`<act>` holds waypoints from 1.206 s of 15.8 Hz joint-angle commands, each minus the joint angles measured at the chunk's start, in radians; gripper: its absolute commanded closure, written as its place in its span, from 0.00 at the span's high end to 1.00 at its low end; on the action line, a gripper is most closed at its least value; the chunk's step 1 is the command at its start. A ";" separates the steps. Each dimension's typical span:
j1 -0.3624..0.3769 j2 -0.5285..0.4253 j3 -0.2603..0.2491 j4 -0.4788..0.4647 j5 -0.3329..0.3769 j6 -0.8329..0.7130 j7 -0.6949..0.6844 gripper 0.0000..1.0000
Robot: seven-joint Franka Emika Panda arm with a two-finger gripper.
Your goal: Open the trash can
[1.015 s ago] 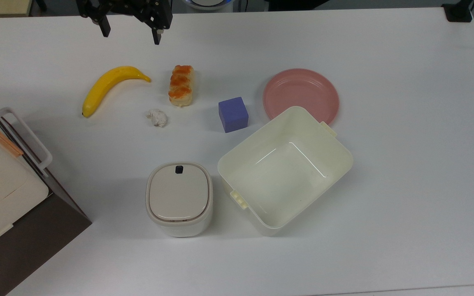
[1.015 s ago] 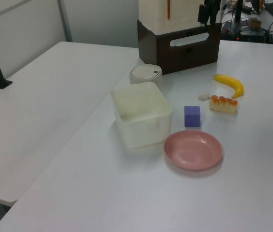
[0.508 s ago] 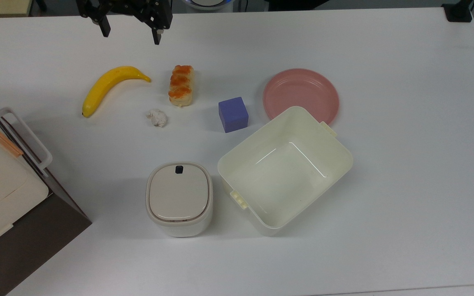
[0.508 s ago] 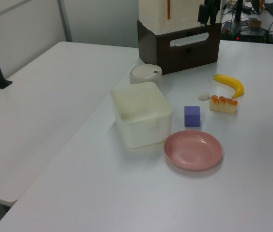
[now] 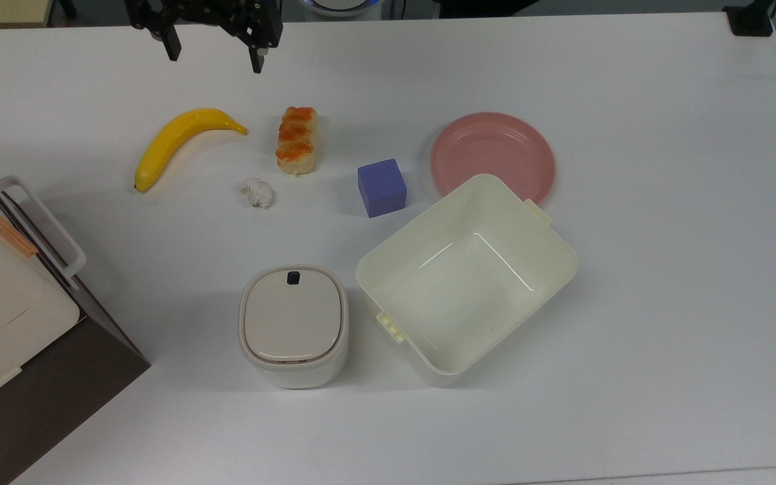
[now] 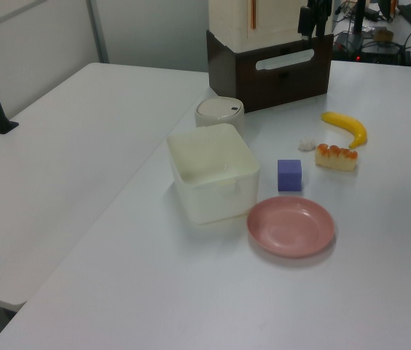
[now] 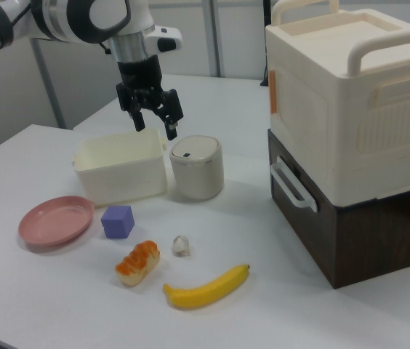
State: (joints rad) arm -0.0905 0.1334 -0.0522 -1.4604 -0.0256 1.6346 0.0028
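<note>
The tool (image 5: 213, 59) is hanging with fingers spread and empty above the desk (image 5: 664, 269), well apart from the trash can (image 5: 294, 327), whose lid is sitting closed

the trash can (image 5: 294, 327) (image 6: 219, 114) (image 7: 196, 168) i'm meant to open stands upright on the white table (image 5: 664, 269), a small cream-white bin with rounded corners. its beige lid (image 5: 293, 313) lies flat and shut. a small black button (image 5: 293, 277) sits at the rim, on the edge nearest the top view's top. in the top view it stands just left of a larger cream tub (image 5: 467, 276), not touching it.
</note>
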 commanded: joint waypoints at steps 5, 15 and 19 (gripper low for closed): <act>0.015 -0.018 -0.014 -0.035 0.021 0.024 -0.018 1.00; 0.017 -0.012 -0.014 -0.034 0.016 0.025 -0.020 1.00; 0.017 -0.012 -0.014 -0.032 0.016 0.025 -0.035 1.00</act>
State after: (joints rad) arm -0.0886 0.1387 -0.0520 -1.4656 -0.0256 1.6346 0.0017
